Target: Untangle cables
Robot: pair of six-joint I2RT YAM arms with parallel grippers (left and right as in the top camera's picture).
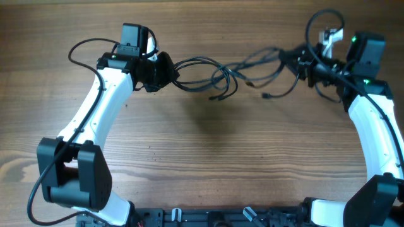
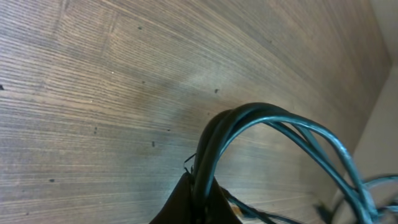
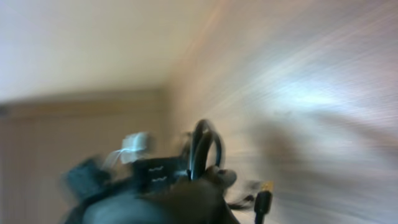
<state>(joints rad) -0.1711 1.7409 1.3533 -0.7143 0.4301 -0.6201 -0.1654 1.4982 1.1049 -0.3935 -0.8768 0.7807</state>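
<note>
left gripper (image 1: 169, 71) and right gripper (image 1: 305, 64) each clamp the cables (image 1: 252, 62) — pulling apart could cinch the tangle (image 1: 223, 78) between them tighter.

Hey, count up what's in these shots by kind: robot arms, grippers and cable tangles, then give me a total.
Robot arms: 2 (left arm, right arm)
Grippers: 2 (left gripper, right gripper, each shut on the cables)
Cable tangles: 1 (the single cords are too intertwined to count)
Total: 5
</note>
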